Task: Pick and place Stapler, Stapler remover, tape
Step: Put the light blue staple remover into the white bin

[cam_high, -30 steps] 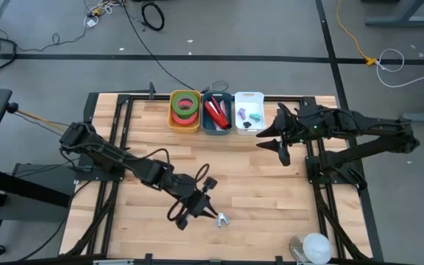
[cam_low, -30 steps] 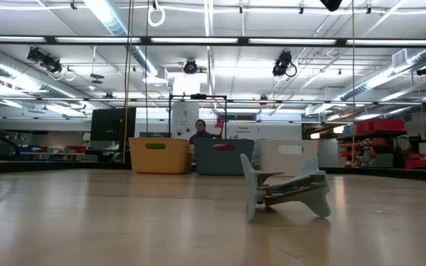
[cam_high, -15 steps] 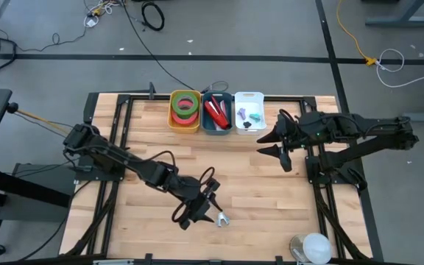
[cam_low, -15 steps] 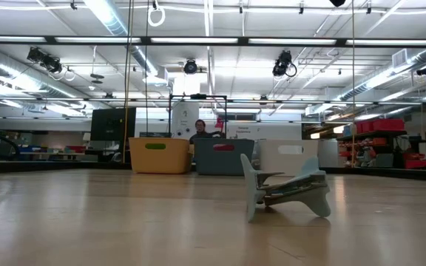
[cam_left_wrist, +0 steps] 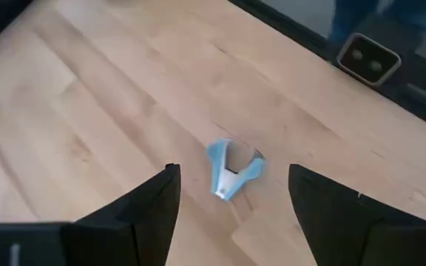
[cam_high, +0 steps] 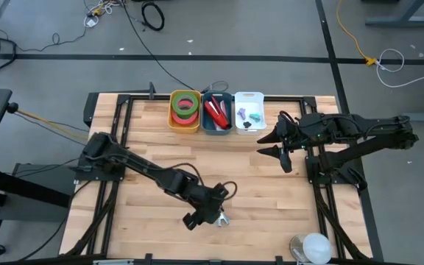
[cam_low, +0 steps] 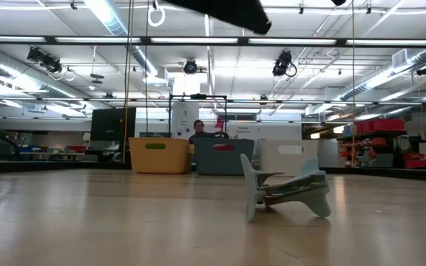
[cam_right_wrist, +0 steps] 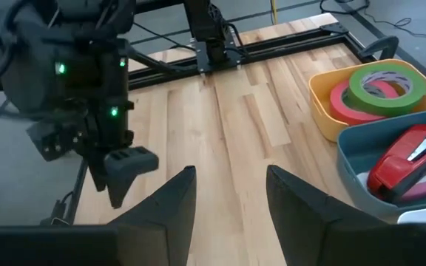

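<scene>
Blue stapler remover on table below open left claw

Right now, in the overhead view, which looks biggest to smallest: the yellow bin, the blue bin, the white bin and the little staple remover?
1. Yellow bin, blue bin and white bin: look alike, unranked.
2. Staple remover: clearly smallest.
</scene>
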Robot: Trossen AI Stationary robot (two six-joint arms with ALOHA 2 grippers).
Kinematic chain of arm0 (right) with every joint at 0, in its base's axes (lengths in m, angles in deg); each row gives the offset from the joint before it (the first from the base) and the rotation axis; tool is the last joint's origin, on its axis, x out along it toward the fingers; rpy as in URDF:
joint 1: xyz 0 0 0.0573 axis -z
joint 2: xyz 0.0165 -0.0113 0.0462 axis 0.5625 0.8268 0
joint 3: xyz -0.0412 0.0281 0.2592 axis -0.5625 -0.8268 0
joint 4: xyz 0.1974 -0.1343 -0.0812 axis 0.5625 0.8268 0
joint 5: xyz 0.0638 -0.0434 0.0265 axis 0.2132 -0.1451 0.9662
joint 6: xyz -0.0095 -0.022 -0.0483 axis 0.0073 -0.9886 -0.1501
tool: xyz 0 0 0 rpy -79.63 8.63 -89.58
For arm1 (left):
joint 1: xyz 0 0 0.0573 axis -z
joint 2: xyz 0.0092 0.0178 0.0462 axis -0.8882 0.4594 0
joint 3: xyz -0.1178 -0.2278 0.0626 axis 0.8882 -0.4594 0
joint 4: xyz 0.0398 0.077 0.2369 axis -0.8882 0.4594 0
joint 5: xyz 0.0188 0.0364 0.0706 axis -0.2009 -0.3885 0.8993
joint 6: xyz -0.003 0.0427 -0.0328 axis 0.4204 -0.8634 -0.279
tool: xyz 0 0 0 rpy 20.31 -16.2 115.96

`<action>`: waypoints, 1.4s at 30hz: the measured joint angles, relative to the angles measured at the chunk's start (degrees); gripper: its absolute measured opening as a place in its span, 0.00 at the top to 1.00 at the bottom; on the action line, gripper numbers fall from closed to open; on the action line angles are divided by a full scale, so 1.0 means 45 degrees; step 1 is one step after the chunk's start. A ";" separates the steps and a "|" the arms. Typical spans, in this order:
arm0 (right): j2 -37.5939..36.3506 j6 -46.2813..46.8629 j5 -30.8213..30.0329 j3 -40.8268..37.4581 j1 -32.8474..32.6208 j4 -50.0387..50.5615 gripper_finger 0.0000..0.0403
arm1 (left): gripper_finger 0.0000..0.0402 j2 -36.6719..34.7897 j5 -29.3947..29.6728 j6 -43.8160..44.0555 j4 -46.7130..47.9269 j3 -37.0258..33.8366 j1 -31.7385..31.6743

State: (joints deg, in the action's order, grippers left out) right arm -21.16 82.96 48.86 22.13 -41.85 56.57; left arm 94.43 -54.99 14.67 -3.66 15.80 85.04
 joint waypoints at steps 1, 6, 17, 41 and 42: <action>0.0000 -0.0004 0.0004 0.0000 0.0000 0.0023 0.59 | 0.37 0.0190 -0.0012 -0.0223 0.0039 0.0086 0.0053; 0.0002 -0.0019 0.0063 0.0000 0.0000 0.0189 0.59 | 0.38 0.0924 -0.0013 -0.1449 -0.0154 0.0155 0.0345; 0.0003 -0.0013 0.0104 0.0000 0.0001 0.0463 0.59 | 0.38 0.2098 0.0741 -0.2456 -0.0793 0.0150 0.0625; 0.0010 0.0003 0.0102 0.0005 0.0005 0.1104 0.59 | 0.57 0.3093 0.0989 -0.3119 -0.1362 0.0140 0.0516; 0.0010 0.0005 0.0100 0.0005 0.0005 0.1092 0.59 | 0.60 0.3093 0.0989 -0.3119 -0.1362 0.0140 0.0516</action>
State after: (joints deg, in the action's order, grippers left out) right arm -21.11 82.98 49.31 22.16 -41.83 61.49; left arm 108.34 -50.54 0.64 -9.79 16.43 87.36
